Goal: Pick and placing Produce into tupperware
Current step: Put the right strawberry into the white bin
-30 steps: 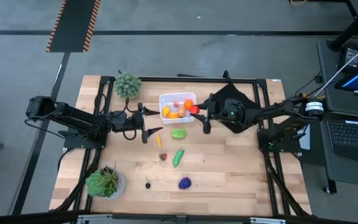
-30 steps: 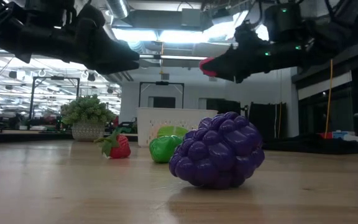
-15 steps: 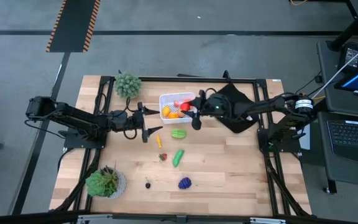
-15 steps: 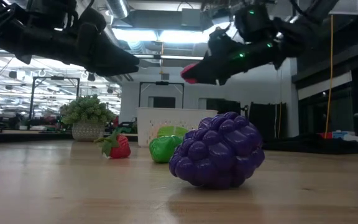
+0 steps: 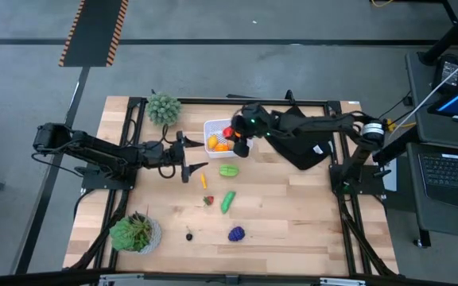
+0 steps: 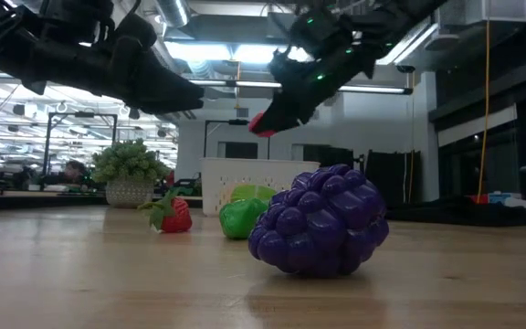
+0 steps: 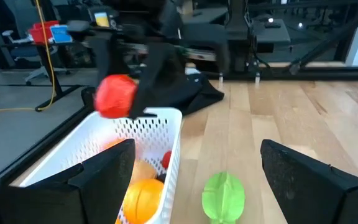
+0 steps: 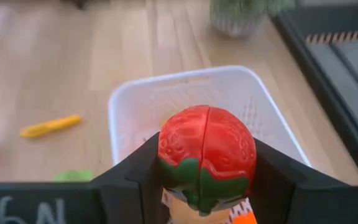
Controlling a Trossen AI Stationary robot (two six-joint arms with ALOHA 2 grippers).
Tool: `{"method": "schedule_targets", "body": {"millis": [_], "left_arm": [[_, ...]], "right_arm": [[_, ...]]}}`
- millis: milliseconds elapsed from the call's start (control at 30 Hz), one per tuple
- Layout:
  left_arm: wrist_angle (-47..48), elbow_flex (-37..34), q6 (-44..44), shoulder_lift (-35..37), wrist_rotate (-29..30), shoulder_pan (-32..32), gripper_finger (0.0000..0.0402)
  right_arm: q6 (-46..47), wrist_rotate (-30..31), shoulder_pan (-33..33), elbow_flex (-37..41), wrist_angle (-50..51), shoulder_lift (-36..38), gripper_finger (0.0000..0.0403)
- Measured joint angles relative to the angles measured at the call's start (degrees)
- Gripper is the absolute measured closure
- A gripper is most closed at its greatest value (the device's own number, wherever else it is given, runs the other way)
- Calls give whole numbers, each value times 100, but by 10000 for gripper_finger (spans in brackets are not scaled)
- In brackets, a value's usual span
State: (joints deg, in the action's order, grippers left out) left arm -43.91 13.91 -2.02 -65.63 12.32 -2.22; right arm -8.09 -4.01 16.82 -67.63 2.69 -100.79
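Produce was mid-delivery: over the last second your right gripper (image 5: 233,133) carried the red fruit (image 8: 206,151), pinched in its jaws, from the tupperware's (image 5: 213,125) 3 o'clock side to directly above it, so I judged release was next. That fruit looked round, glossy red with a green base. Your left gripper (image 5: 188,168) waited at the tub's 8 o'clock, jaws spread, empty.

Even overhead light, bright ceiling strips glaring in low view, right wrist view motion-blurred, soft shadows
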Motion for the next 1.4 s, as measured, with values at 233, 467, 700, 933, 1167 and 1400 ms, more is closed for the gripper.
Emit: {"method": "schedule_targets", "body": {"millis": [233,467,700,933,1167,1400], "left_arm": [[283,0,-2,0,0,11,62],[310,0,-133,0,0,11,62],[315,0,-136,0,0,12,62],[315,0,-140,0,0,11,62],[320,0,-140,0,0,11,62],[322,0,-143,0,0,11,62]], "right_arm": [[-148,-73,207,-1308,1639,-502,226],[-124,-68,410,-2574,3637,-1005,226],[-296,-72,434,-3401,4475,-1440,226],[-411,-70,439,-3432,4492,-1457,226],[-425,-73,452,-3216,4208,-1544,226],[-311,-73,466,-2545,3640,-1614,226]]}}
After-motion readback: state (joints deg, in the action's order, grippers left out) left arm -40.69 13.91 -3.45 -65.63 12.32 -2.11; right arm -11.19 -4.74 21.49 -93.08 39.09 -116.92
